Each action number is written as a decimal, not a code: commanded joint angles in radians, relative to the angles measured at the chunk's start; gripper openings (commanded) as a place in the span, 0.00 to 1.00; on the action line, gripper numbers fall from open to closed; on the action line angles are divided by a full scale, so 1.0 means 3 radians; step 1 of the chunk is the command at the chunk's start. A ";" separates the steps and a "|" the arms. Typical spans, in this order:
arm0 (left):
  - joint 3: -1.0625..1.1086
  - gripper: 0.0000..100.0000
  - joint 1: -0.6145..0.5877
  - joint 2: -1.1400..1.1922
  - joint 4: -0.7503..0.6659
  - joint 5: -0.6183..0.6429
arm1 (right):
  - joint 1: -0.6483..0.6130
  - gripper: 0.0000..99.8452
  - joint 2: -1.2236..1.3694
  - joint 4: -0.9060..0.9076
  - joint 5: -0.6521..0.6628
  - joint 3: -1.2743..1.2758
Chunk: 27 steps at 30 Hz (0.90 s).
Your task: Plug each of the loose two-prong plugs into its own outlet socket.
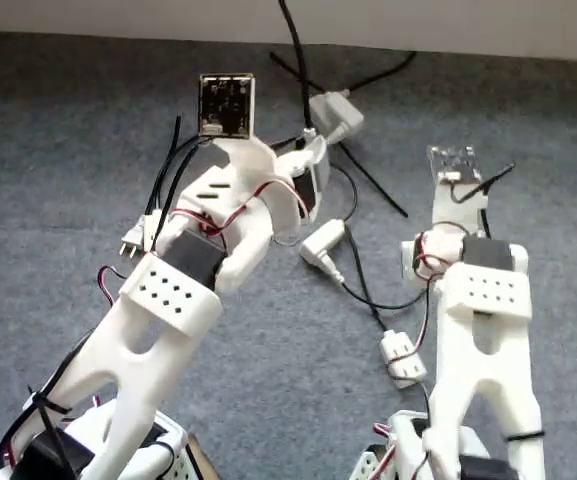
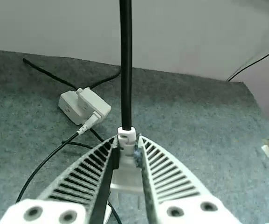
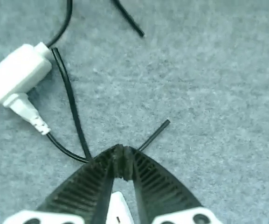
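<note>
My left gripper (image 2: pixel 127 140) is shut on a white two-prong plug (image 2: pixel 125 179); its prongs point back toward the wrist and its black cable (image 2: pixel 125 65) runs straight up. In the high view this gripper (image 1: pixel 306 170) hangs above the carpet near a white socket block (image 1: pixel 333 118), which has a plug seated in it (image 2: pixel 80 106). My right gripper (image 3: pixel 123 154) is shut, its black tips above the carpet where black cables meet. A second white socket block (image 3: pixel 15 74) lies beside it (image 1: pixel 323 243). A loose two-prong plug (image 1: pixel 136 238) lies left of the left arm.
A third white socket piece (image 1: pixel 400 358) lies by the right arm's base (image 1: pixel 473 300). Thin black cables (image 1: pixel 368 185) cross the grey carpet between the arms, one ending in a bare tip (image 3: pixel 167 122). A pale wall (image 2: pixel 181 37) bounds the far side.
</note>
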 commanded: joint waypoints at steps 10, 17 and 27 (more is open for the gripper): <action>0.0049 0.01 0.0504 0.0274 -0.0721 0.0061 | -0.0299 0.01 -0.2094 -0.0913 -0.0992 0.1655; 0.0049 0.01 0.0683 0.0437 -0.0721 0.0450 | -0.0713 0.01 -0.2631 -0.0806 -0.1064 0.1670; 0.0100 0.01 0.0836 0.0197 -0.0680 0.0557 | -0.0816 0.01 -0.3716 -0.0908 -0.1171 0.2166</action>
